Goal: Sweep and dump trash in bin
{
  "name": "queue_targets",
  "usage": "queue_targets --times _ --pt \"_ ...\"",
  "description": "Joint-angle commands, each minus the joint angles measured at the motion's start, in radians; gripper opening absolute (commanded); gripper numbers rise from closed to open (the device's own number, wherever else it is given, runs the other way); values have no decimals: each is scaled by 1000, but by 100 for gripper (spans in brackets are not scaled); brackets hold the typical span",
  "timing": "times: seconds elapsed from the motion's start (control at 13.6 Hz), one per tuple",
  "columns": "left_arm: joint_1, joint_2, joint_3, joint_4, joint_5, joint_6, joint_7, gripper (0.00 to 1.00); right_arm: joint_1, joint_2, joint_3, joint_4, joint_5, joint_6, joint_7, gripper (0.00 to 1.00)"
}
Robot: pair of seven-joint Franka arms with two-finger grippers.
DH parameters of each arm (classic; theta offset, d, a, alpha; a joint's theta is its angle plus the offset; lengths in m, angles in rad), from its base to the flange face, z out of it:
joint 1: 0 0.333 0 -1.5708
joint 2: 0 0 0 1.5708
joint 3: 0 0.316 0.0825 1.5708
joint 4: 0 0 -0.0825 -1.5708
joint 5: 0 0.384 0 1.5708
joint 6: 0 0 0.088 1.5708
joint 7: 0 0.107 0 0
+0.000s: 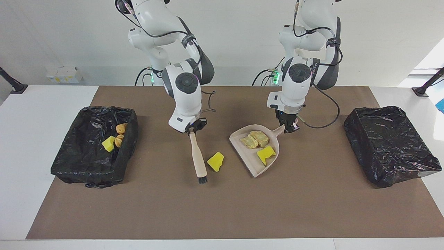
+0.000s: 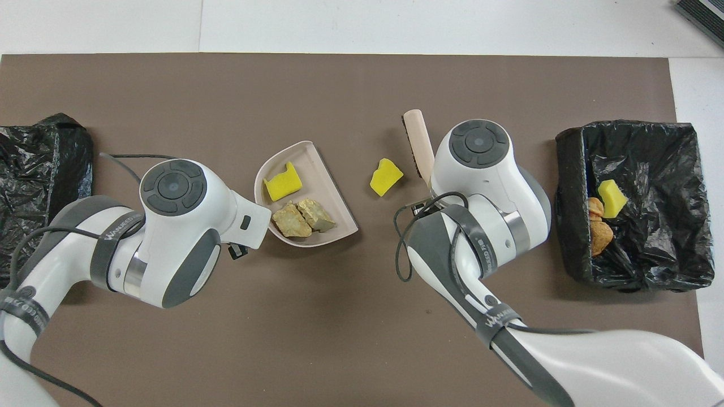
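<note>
Risking a miss: right gripper (image 1: 193, 131), jaws clamped on the brush (image 1: 198, 160), has its bristles above the table near the loose sponge (image 1: 215, 161), which lies between brush and pan (image 1: 255, 167); a skewed stroke could flick it past the lip; left gripper (image 1: 290, 127), jaws clamped on the pan handle, carries three scraps (image 1: 255, 139); tilt could spill them; three more already sit in the bin (image 1: 88, 166) at the right arm's end; other bin (image 1: 392, 146) looks unused.

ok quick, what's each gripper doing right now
Left gripper: closed on the dustpan handle.
Right gripper: closed on the brush handle.
</note>
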State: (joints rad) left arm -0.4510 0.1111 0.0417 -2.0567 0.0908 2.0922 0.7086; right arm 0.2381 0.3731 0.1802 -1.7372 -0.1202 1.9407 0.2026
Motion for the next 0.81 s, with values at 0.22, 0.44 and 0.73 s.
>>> queue_targets --times 0.22,0.44,0.73 --pt "-11 13 -11 17 0 -38 -15 0 16 104 21 110 -62 -112 -35 0" --pt "-38 21 -13 9 0 -14 -9 0 35 89 95 100 -39 -181 -45 0" --pt "-40 21 -13 -8 -20 38 -1 0 36 57 208 84 23 -313 -8 0"
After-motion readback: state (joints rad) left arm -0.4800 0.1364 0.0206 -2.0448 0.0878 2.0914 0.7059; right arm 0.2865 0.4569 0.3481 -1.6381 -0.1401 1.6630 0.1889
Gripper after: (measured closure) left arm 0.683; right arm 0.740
